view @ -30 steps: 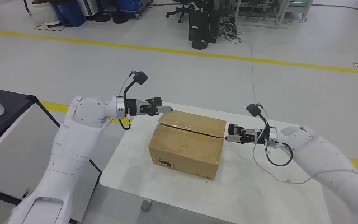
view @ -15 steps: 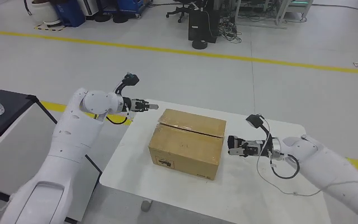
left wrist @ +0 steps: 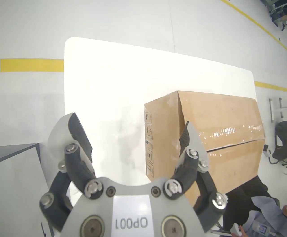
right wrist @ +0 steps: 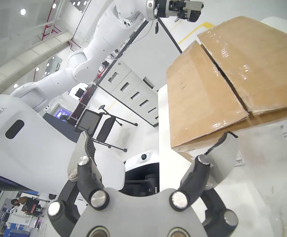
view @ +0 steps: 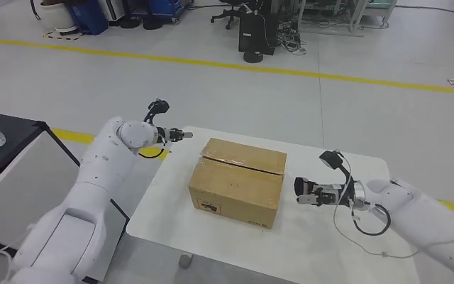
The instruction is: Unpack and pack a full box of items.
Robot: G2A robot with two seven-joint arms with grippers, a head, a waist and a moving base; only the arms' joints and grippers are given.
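A brown cardboard box (view: 237, 181) stands closed in the middle of the white table (view: 333, 248), its taped top flaps (right wrist: 226, 67) meeting along a seam. My left gripper (view: 186, 133) hovers open over the table's far left corner, clear of the box (left wrist: 208, 134), with nothing between its fingers (left wrist: 77, 132). My right gripper (view: 299, 190) is open just off the box's right side, a small gap away. In the right wrist view its fingers (right wrist: 226, 145) frame the box's near corner, and the left gripper (right wrist: 189, 11) shows beyond the box.
A light grey cabinet (view: 21, 142) stands to the left of the table. Bare tabletop lies in front of and to the right of the box. A yellow floor line (view: 234, 66) runs behind, and office chairs and equipment (view: 255, 32) stand far off.
My left gripper has pulled back leftwards from the box's top left edge to the table's corner. My right gripper has drawn a little away from the box's right side and towards the front.
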